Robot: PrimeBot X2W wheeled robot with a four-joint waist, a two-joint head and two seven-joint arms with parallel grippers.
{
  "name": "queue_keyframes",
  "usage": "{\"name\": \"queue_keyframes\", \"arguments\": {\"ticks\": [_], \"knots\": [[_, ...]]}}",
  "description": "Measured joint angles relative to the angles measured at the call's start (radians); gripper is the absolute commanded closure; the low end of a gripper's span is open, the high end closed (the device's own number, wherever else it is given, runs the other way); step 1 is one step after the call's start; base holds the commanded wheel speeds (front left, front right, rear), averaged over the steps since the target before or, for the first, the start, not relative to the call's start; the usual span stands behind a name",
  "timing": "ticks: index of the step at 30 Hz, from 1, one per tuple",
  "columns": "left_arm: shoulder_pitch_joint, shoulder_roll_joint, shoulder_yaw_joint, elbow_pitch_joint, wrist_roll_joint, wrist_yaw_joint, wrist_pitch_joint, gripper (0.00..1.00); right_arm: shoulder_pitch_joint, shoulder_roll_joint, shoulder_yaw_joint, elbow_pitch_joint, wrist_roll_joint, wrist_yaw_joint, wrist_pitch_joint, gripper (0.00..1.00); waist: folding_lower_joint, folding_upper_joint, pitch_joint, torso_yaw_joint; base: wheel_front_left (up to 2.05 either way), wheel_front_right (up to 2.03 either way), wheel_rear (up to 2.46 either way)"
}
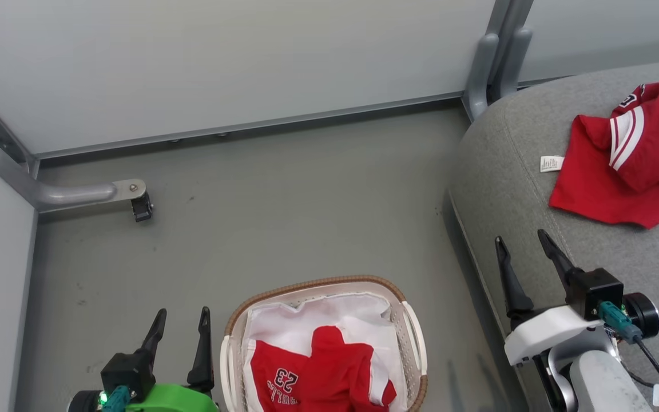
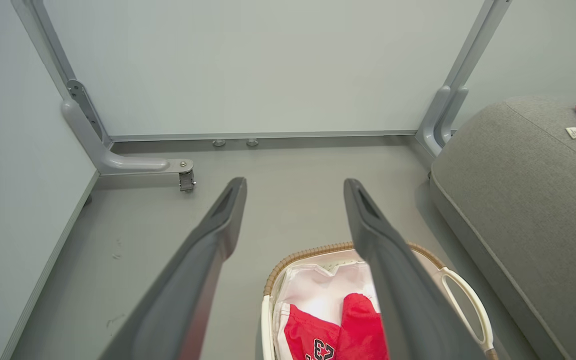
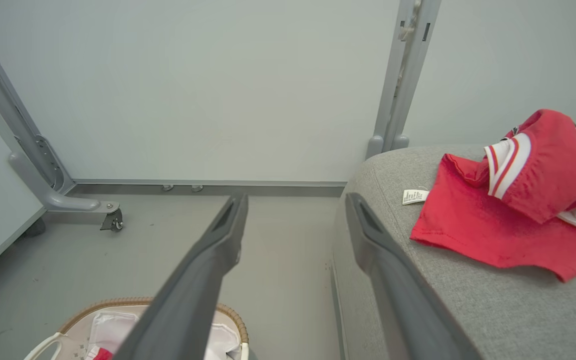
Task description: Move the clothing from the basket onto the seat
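While both of my grippers are wide open and hold nothing, I look at what is left to do. My left gripper (image 1: 183, 312) hangs over the floor (image 1: 284, 200), just beside the left edge of the basket (image 1: 318, 284). My right gripper (image 1: 521, 236) hangs over the left edge of the seat (image 1: 495, 171). Some red clothing (image 1: 632, 154) already lies on the seat, back from its rounded corner, next to a small white tag (image 1: 551, 163). A red jersey (image 1: 318, 375) with a black 23 lies in the near half of the basket, on top of the white liner (image 1: 306, 320). The near end of the basket is cut off, so maybe more is tucked under; I cannot tell.

I think the next job is to pick up that jersey. To do it well, I should bring the left gripper over the red bump in the middle, go down with fingers apart, and pinch only red cloth, not the liner. Then I should lift high, so the cloth clears the brown rim and does not drag the basket.
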Motion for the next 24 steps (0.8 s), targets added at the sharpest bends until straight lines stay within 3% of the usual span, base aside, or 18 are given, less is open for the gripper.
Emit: {"name": "queue_keyframes", "arguments": {"ticks": [24], "knots": [[-0.283,0.013,-0.244,0.216,-0.057,0.000,0.000,0.00,-0.230,-0.001,0.047,-0.130,0.053,0.000,0.000,0.00,0.0001,0.0000,0.320,-0.129,0.00,0.00,0.00]]}}
